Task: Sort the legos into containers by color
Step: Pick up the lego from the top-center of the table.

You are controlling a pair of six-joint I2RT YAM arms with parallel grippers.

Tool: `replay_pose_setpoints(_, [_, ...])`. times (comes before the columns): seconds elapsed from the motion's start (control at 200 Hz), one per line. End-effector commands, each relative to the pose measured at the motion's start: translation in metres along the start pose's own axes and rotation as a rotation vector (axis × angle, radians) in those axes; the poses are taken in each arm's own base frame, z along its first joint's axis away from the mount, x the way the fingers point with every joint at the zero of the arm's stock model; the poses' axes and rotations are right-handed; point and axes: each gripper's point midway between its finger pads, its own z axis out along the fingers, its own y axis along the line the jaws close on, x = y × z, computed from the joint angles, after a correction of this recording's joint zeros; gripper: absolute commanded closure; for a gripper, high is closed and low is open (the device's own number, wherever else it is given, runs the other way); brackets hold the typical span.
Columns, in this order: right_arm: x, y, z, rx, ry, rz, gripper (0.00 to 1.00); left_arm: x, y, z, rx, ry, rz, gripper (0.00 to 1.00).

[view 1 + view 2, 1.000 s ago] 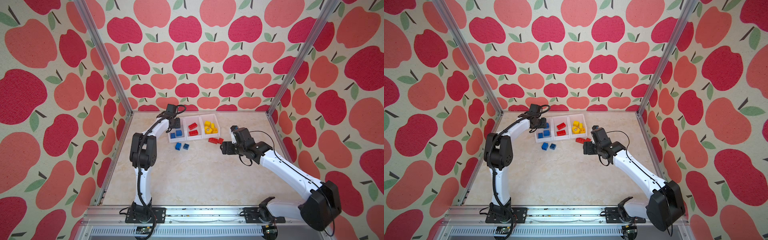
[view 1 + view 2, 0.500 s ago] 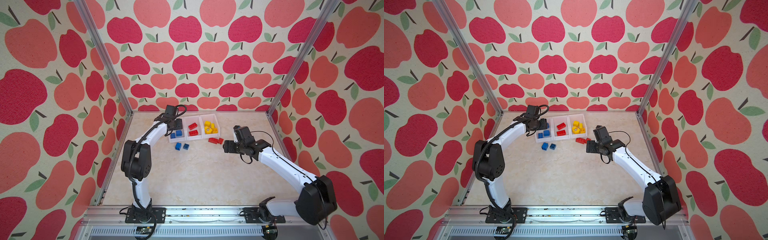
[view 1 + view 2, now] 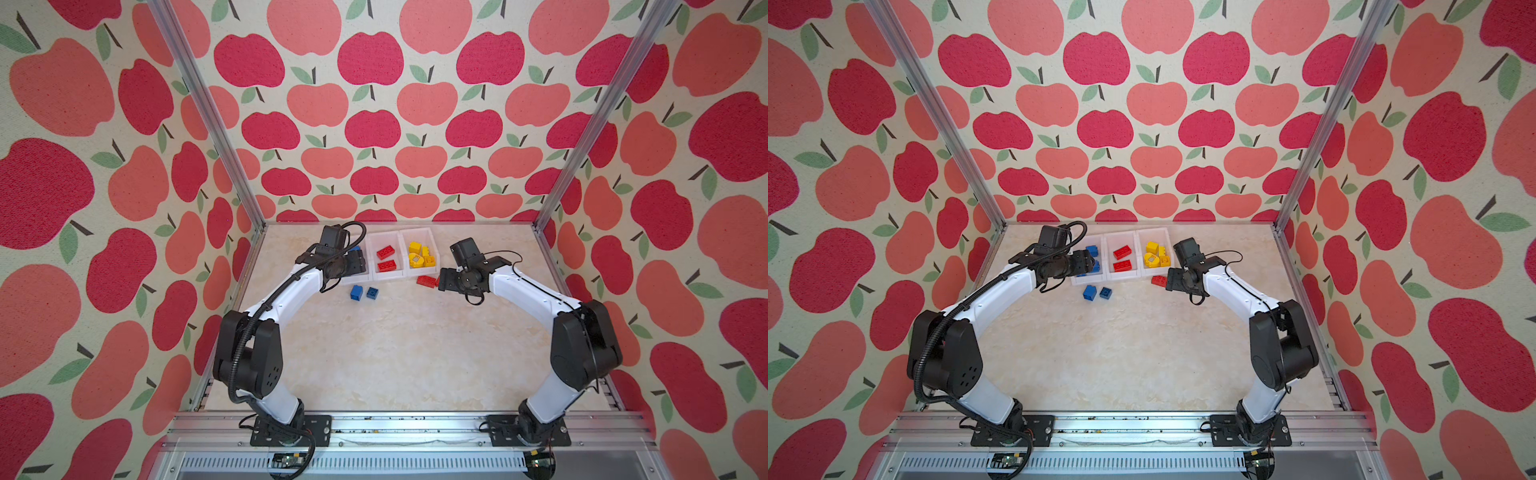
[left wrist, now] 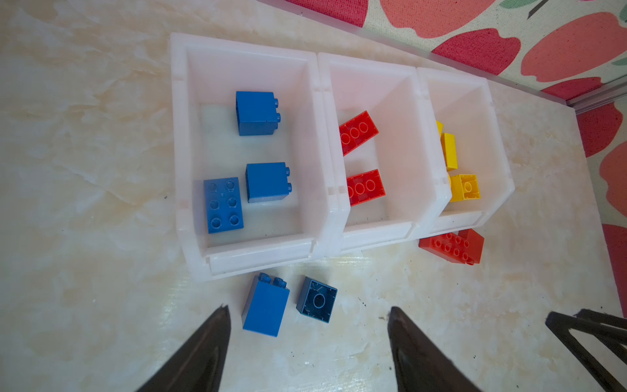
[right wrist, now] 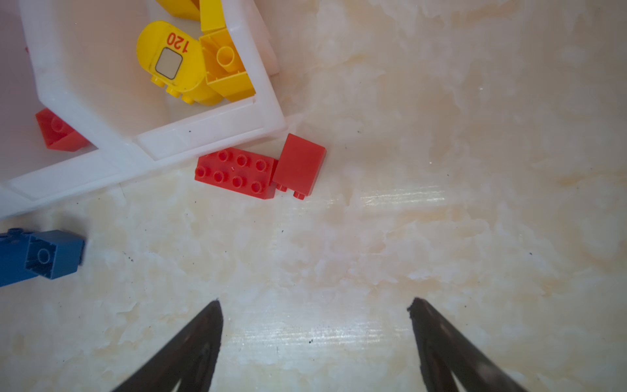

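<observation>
Right now, three white plastic open-top bins (image 4: 334,203) joined in a row stand by the far edge of the cream marbled tabletop (image 3: 395,353), nearer its far left corner than its far right one. The left-end bin holds three blue studded plastic bricks (image 4: 268,181): two square ones on their sides and one oblong with its studs up. The middle bin holds two red oblong plastic bricks (image 4: 366,186). The right-end bin holds a cluster of yellow plastic pieces (image 5: 224,64), one of them rounded and printed "120".

Four bricks lie loose on the tabletop. Just in front of the left-end bin, a tall blue brick (image 4: 266,310) lies on its side with its studs toward the bin. Just beside it, a darker blue square brick (image 4: 317,300) shows its hollow underside. Just in front of the right-end bin, a red eight-stud oblong brick (image 5: 237,173) lies studs up, touching a red square brick (image 5: 300,164) that lies on its side.

The left gripper (image 4: 308,309) hangs by the two loose blue bricks, its dark fingers spread wide and holding nothing. The right gripper (image 5: 315,301) hangs over bare tabletop near the two loose red bricks, likewise spread and empty.
</observation>
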Motion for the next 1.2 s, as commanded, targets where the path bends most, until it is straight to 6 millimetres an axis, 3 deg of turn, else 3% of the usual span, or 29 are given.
replay_pose_setpoints(0.0, [-0.009,-0.004,0.012,0.039,0.014,0.054,0.11,-0.001,-0.003,-0.013,0.033,-0.028,-0.028,0.23])
replay_pose_setpoints(0.48, [-0.029,-0.013,0.065,0.071,0.022,0.139,0.07,0.007,0.007,-0.024,0.04,-0.032,-0.059,0.17])
replay_pose_setpoints(1.196, [-0.039,-0.017,0.096,0.137,-0.001,0.121,0.06,0.006,0.013,-0.025,0.031,-0.034,-0.073,0.16])
